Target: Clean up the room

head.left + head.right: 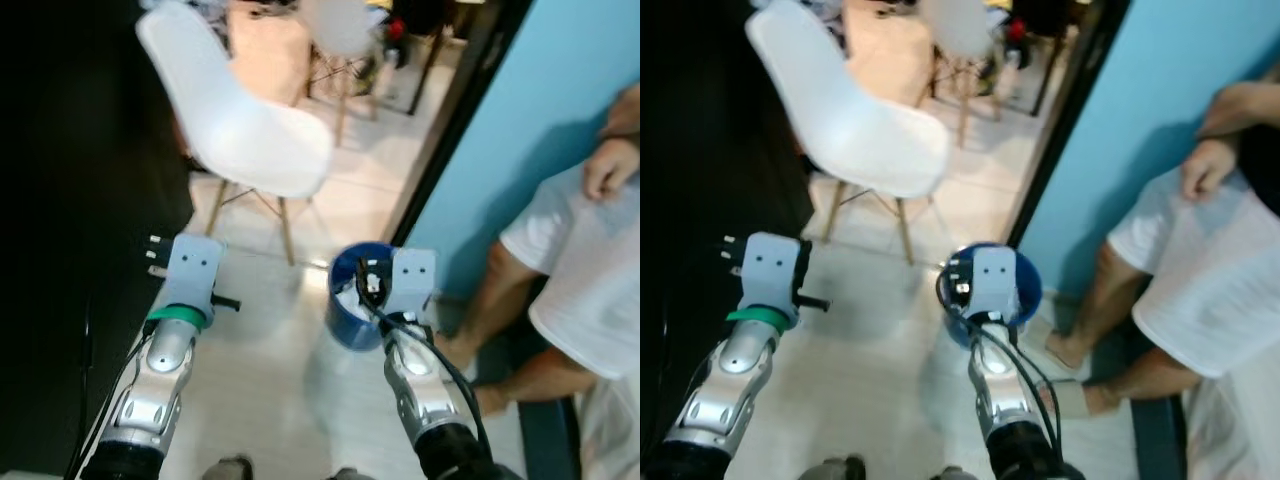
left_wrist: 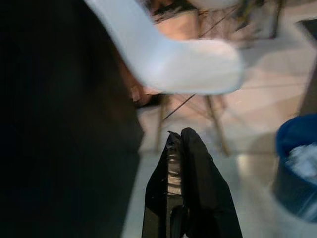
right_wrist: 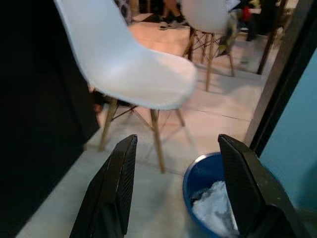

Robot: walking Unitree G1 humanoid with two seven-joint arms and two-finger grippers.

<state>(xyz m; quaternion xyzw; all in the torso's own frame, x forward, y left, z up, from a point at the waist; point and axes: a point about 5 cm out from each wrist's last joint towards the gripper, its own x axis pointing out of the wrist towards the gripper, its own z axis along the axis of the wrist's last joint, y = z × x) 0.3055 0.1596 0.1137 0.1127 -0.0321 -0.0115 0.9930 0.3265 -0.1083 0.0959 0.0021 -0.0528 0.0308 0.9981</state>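
Blue bin [image 3: 205, 184] ahead of spread right gripper [image 3: 181, 186].

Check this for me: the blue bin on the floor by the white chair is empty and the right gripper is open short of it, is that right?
Not quite. The blue bin is not empty: the right wrist view shows crumpled white stuff lying in it. The rest holds: it stands on the floor by the white chair, and the right gripper is open short of it.

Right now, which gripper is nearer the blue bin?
Right. The right gripper, fingers spread open, hovers short of the blue bin, which holds white trash. The left gripper, fingers shut, hangs off to the bin's left over bare floor, near the white chair.
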